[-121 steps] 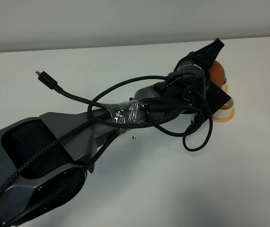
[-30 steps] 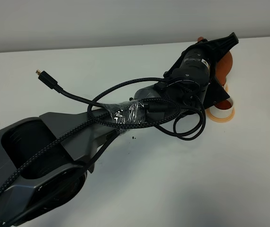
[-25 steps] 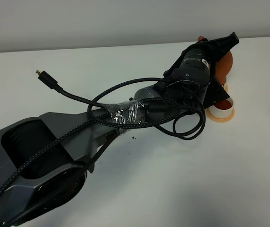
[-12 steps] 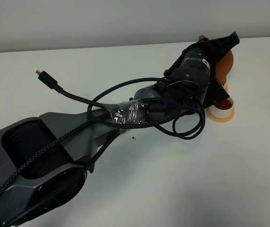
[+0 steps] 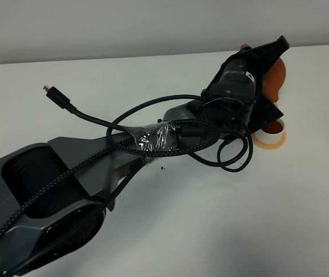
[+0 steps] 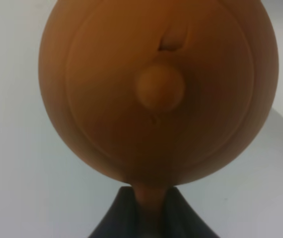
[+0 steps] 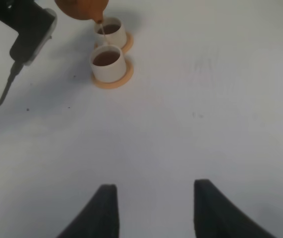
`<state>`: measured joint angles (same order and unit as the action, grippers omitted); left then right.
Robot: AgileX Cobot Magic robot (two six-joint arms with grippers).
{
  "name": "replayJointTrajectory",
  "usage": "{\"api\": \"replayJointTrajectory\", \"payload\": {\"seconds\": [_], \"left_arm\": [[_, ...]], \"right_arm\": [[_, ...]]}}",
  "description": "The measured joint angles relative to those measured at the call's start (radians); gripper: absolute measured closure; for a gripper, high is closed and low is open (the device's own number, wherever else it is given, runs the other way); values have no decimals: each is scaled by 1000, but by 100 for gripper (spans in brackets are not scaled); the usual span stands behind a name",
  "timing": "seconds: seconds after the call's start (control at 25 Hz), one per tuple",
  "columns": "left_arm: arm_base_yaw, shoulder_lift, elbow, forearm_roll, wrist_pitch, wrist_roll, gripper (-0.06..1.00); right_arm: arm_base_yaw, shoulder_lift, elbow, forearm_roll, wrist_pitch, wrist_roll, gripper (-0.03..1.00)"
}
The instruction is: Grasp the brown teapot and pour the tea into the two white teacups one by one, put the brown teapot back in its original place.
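On the white tabletop (image 7: pixel 191 99), the left gripper (image 6: pixel 149 210) has its jaws clamped on the handle of the round reddish-brown clay teapot (image 6: pixel 156 89), tilted above two small white teacups (image 7: pixel 109 62) on orange saucers; the right gripper (image 7: pixel 154 208) hangs with jaws partly open.

no readable text, no labels (none anywhere)

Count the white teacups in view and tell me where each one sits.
2. In the right wrist view, one teacup stands nearer the camera on its saucer; the other teacup sits just behind it, under the brown teapot.
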<state>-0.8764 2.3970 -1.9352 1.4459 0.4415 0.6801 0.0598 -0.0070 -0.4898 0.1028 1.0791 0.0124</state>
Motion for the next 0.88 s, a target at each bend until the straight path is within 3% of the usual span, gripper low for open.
{"api": "replayJointTrajectory", "payload": {"seconds": [0.32,0.76,0.88], "left_arm": [[14,0,0,-136,50,-6,82],[21,-45,0,-415,236,-56,82],[21,-76,0,-526,294,-58,82]], "right_arm": [[0,0,0,0,0,0,60],[0,0,0,0,0,0,60],[0,0,0,0,0,0,60]]}}
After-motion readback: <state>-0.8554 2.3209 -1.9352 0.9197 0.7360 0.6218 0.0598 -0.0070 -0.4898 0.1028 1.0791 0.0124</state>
